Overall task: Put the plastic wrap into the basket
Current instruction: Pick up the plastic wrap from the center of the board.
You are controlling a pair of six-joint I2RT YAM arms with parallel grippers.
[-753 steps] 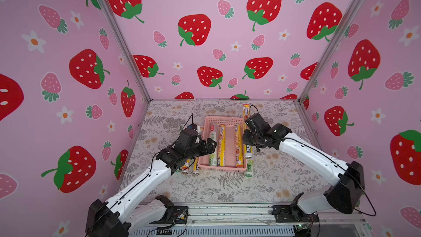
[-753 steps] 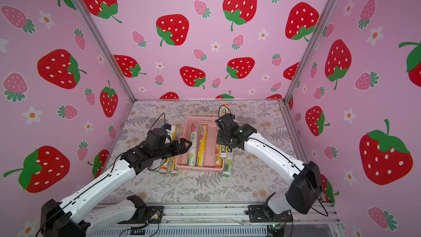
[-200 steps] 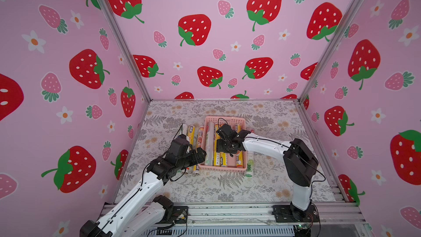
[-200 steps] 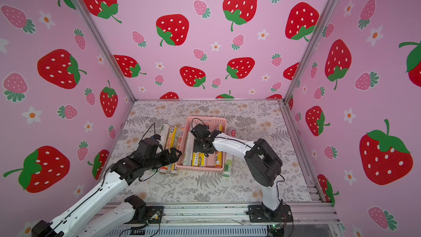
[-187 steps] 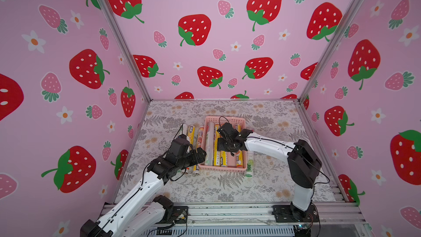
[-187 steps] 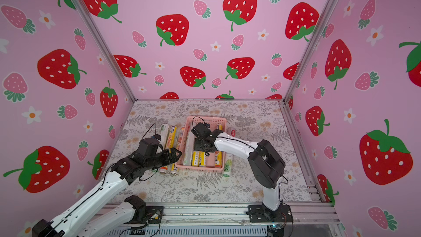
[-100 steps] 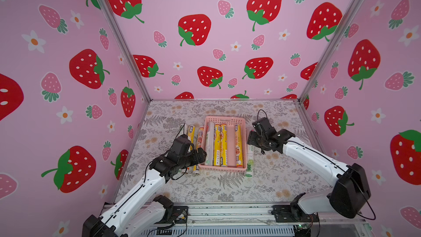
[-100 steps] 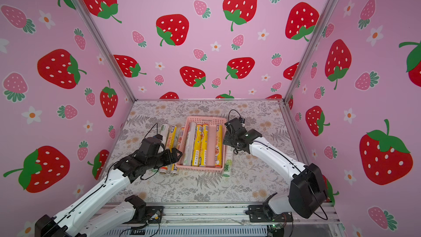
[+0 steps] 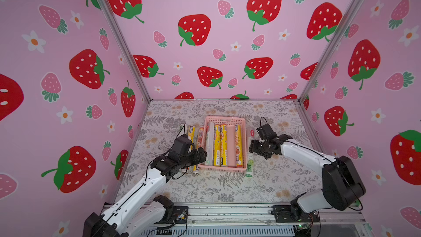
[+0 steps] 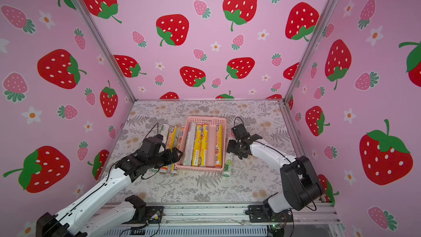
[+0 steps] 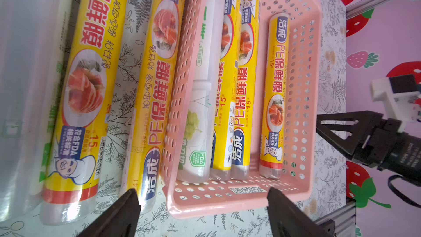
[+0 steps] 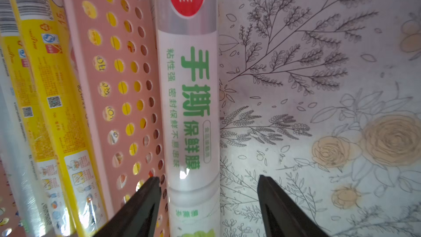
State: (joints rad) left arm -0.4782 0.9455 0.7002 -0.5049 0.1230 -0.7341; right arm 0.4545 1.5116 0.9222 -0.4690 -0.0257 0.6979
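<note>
Pink basket (image 9: 225, 119) wall tight against white roll (image 12: 191, 110), right jaws open astride it, left jaws open, empty.

**Open jaws straddle a roll outside the basket**

The right gripper (image 12: 208, 177) holds nothing, its jaws spread either side of the white plastic wrap roll (image 12: 189, 101) with green print and a red label; the roll lies on the floral tablecloth (image 12: 319, 87), just right of the pink basket (image 12: 95, 101); yellow rolls (image 12: 43, 83) lie inside.
</note>
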